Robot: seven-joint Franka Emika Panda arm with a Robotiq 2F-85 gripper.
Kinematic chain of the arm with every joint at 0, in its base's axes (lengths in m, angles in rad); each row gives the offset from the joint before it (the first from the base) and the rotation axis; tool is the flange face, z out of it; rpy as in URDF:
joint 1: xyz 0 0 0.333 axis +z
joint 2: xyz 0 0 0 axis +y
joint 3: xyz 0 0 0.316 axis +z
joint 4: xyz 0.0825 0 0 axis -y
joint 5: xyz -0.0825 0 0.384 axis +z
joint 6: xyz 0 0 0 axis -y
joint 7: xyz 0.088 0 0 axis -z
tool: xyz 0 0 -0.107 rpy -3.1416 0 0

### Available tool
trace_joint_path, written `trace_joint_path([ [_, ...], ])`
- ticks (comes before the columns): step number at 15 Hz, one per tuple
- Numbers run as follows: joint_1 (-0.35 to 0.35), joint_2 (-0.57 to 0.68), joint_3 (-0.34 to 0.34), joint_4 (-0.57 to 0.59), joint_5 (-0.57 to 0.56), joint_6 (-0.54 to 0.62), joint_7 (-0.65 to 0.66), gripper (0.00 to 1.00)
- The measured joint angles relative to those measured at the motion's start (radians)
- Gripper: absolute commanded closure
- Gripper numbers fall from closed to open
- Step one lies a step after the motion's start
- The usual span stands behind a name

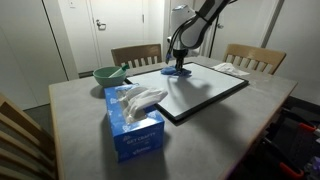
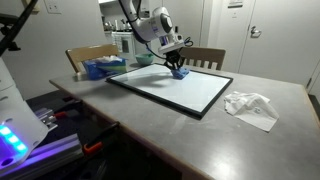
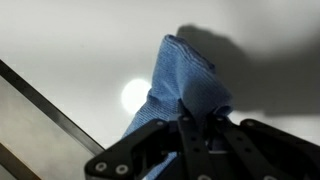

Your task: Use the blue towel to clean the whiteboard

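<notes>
Wooden chairs (image 1: pixel 135 55) ring the grey desk (image 1: pixel 80 110), where the whiteboard (image 1: pixel 205 92) lies flat. Your tool (image 1: pixel 179 61) stands over the board's far edge, its fingers pinching the bunched blue towel (image 1: pixel 178 71), whose lower end meets the white surface near the black frame. Off the board sit a blue tissue box (image 1: pixel 135 130), a green bowl (image 1: pixel 109 75) and a crumpled white cloth (image 2: pixel 250 106).

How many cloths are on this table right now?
2. The blue towel, pinched in the claw, is on the whiteboard near its frame. The white cloth lies crumpled on the table beside the board. White material in the blue box may be more.
</notes>
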Motion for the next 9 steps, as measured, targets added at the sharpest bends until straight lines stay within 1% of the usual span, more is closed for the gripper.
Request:
trace_joint_path([
  [2, -0.005, 0.001, 0.065, 0.011, 0.027, 0.001, -0.044, 0.97],
  [5, -0.016, 0.007, 0.162, 0.025, 0.101, 0.000, -0.134, 0.97],
  [9, -0.066, 0.023, 0.287, 0.036, 0.215, -0.009, -0.287, 0.97],
])
